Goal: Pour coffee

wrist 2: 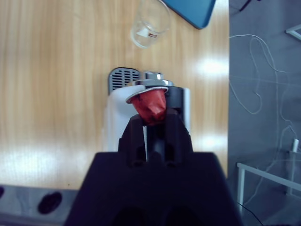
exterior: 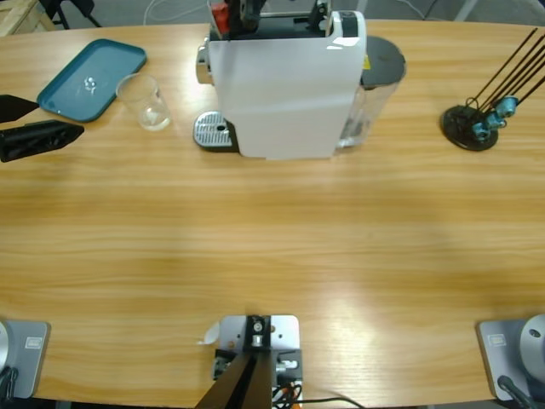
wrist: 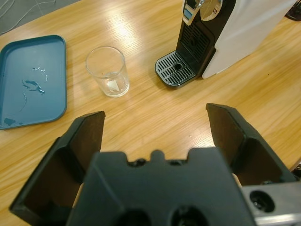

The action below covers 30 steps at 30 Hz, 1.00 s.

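Close up, the left end effector (wrist: 155,125) has its jaws spread wide apart with nothing between them, well above the wooden counter (exterior: 272,256). Beyond it stands a clear glass tumbler (wrist: 107,71), upright on the counter, just beside a teal tray (wrist: 33,80) that carries a few wet smears. Whether any coffee lies in the tumbler is hard to tell; only a pale glint shows at its base. To the tumbler's other side sits the white coffee machine (exterior: 285,85) with its round drip grate (wrist: 175,69) bare. Over the machine's top, the right end effector (wrist 2: 150,120) is clamped on a red capsule (wrist 2: 149,104) with a silver rim, held directly above the machine. Farther off along the counter, well apart from the machine, stands a black stand (exterior: 470,126) of thin rods.
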Tool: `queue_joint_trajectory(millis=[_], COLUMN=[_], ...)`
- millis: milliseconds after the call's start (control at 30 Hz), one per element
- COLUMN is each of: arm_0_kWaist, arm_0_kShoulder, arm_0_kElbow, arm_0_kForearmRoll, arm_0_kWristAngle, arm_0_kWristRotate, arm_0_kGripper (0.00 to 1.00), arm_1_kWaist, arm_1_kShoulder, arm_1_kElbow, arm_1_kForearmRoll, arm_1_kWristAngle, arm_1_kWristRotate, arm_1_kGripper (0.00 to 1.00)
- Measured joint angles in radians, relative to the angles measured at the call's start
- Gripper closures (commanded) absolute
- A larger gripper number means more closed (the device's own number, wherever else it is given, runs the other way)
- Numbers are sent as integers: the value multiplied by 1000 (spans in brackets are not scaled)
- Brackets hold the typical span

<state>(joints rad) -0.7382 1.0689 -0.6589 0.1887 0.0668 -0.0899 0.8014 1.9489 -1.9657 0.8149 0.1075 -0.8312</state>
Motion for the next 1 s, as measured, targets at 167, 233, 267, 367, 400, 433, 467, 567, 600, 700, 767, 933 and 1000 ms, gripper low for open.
queue_joint_trajectory(millis=[167,233,267,367,400,433,467,567,600,700,767,933,1000], arm_0_kWaist=[0,0,0,0,0,0,0,0,0,0,0,0,0], arm_0_kShoulder=[0,0,0,0,0,0,0,0,0,0,0,0,0], arm_0_kElbow=[0,0,0,0,0,0,0,0,0,0,0,0,0], arm_0_kForearmRoll=[0,0,0,0,0,0,0,0,0,0,0,0,0], arm_0_kWristAngle=[0,0,0,0,0,0,0,0,0,0,0,0,0], arm_0_kWristRotate=[7,9,10,10,10,10,10,10,10,10,10,15,16], arm_0_kGripper=[69,69,69,69,69,69,69,69,69,69,69,69,69], arm_1_kWaist=[0,0,0,0,0,0,0,0,0,0,0,0,0], arm_1_kShoulder=[10,15,16,19,19,19,19,19,19,19,19,19,19], arm_1_kElbow=[-12,-17,-19,-19,-19,-19,-19,-19,-18,-13,-8,4,4], arm_1_kForearmRoll=[0,0,0,0,0,0,0,0,0,0,0,0,0], arm_1_kWristAngle=[-51,-62,-65,-66,-66,-66,-66,-66,-67,-73,-79,-82,-82], arm_1_kWristRotate=[18,27,31,40,43,46,47,54,56,65,67,68,70], arm_1_kGripper=[1000,1000,1000,1000,1000,1000,1000,1000,1000,1000,1000,1000,1000])
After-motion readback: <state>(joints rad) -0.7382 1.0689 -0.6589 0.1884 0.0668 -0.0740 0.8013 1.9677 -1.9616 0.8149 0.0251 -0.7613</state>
